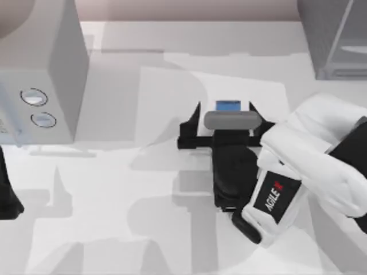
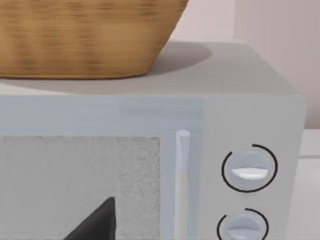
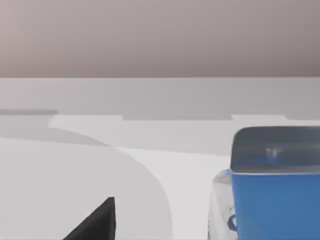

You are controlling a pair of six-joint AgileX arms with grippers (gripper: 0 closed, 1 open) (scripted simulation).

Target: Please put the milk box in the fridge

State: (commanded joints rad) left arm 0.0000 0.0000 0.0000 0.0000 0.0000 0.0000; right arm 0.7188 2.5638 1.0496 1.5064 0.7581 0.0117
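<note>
- At the table's (image 1: 114,229) far left edge, a dark part of the left arm (image 1: 8,197) is being kept low beside the light grey box with two round dials (image 1: 43,74); whether its gripper is wide or narrow cannot be told.
- A woven wicker basket (image 2: 85,37) is being shown on that box's flat top in the left wrist view.
- Near the table's middle, the milk box (image 1: 228,106) is being straddled by the right gripper (image 1: 227,121), black fingers spread wide, one at each side.
- Its glossy blue side and grey top (image 3: 275,147) are being seen close in the right wrist view.
- At far right, the fridge (image 1: 335,37) is being seen well apart from the carton.
</note>
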